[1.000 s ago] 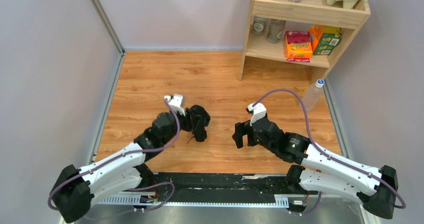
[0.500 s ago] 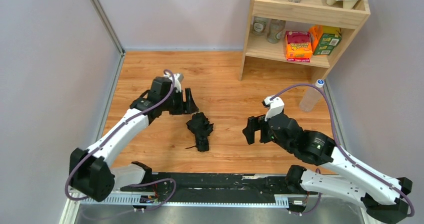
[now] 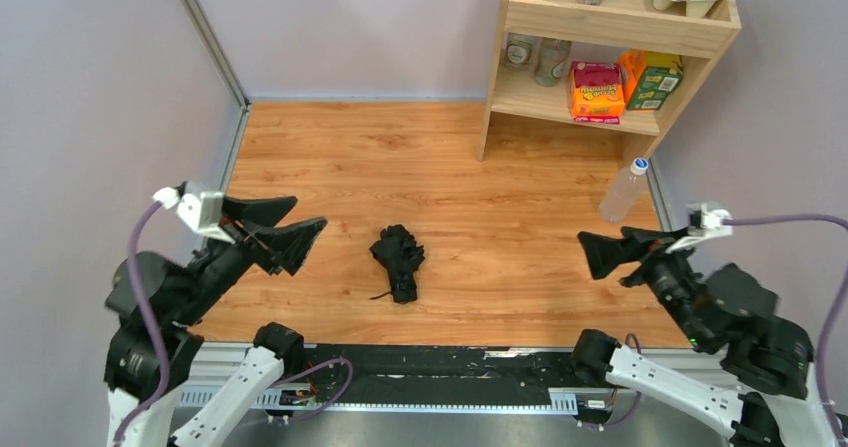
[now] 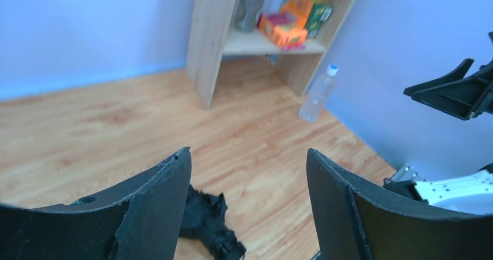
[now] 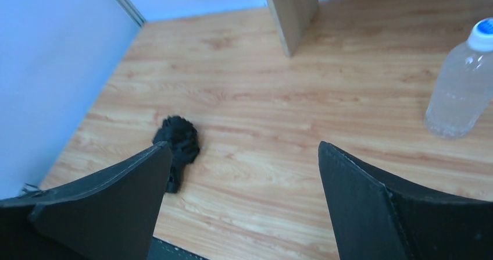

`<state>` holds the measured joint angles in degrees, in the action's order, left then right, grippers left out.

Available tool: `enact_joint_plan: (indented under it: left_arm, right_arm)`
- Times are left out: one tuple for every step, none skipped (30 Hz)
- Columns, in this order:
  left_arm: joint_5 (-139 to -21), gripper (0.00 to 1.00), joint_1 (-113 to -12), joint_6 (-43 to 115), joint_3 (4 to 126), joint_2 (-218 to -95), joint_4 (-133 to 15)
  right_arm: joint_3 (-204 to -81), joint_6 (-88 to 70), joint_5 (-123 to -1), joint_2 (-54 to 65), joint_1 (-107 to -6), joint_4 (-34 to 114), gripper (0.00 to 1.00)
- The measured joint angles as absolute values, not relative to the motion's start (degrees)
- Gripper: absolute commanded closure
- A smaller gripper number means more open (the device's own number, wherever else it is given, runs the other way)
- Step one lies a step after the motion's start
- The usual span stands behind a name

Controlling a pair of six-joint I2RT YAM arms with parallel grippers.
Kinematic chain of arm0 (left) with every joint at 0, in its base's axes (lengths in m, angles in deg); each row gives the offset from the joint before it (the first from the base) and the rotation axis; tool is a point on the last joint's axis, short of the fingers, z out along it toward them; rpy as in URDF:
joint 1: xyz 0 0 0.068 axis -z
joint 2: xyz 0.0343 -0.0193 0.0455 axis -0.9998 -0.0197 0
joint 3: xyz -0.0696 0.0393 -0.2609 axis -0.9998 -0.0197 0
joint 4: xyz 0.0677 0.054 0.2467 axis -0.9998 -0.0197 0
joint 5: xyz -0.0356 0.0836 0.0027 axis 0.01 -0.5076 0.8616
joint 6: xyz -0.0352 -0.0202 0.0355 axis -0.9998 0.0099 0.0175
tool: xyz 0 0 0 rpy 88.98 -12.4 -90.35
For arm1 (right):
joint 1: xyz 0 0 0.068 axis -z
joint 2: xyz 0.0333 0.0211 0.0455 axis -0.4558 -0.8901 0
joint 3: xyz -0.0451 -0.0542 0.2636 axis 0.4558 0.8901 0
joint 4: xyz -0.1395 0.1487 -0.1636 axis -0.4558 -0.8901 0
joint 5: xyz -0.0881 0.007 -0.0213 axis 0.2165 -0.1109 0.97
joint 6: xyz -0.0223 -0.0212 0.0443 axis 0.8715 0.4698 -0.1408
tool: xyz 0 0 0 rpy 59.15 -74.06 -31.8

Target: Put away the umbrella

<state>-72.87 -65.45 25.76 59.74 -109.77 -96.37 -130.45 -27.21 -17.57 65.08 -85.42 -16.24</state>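
- Most of the job looks done, judging by the broad light wood-grain surface (image 3: 450, 157). Nothing lies spread open on it, only one small collapsed bundle near its middle.
- Whether "away" means the two-tiered pale wooden shelf unit (image 3: 492, 107) at the far right, stocked with boxes and jars, I cannot tell. If it does, that carry is not yet done.
- The left end effector (image 3: 285, 225) and the right end effector (image 3: 612, 250) hover raised at either side. Both are spread wide, hold nothing, and are well apart from the bundle.
- The black fabric compact umbrella (image 3: 399, 260) lies folded between them, touching neither. Its shaft and handle are too small to make out.
- The clear plastic water bottle with a pale cap (image 3: 622, 192) stands upright beside the shelf.
- The top view shows both arms most clearly. The left wrist view shows the shelf's contents from the side. The right wrist view gives the closest look at the bottle and shows the umbrella's crumpled folds.
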Motion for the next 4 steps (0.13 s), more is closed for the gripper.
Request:
enact_joint_plan:
  left_arm:
    - [-72.87,0.21,-65.45,26.02,60.42,-108.24,-96.04]
    - [-72.87,0.21,-65.45,26.35,61.27,-107.04,-95.86]
    - [-72.87,0.21,-65.45,26.54,62.08,-106.14,-95.69]
    - [-72.83,0.21,-65.45,26.67,62.82,-105.51,-95.60]
  right_arm:
    - [-131.35,-26.60,-17.31,66.28,-85.42,-16.06,0.00]
    - [-132.35,-25.77,-17.13,67.57,-85.42,-15.71,0.00]
    - [-133.16,-25.09,-17.04,68.79,-85.42,-15.16,0.00]
    - [-133.71,-24.54,-16.96,69.91,-85.42,-14.57,0.00]
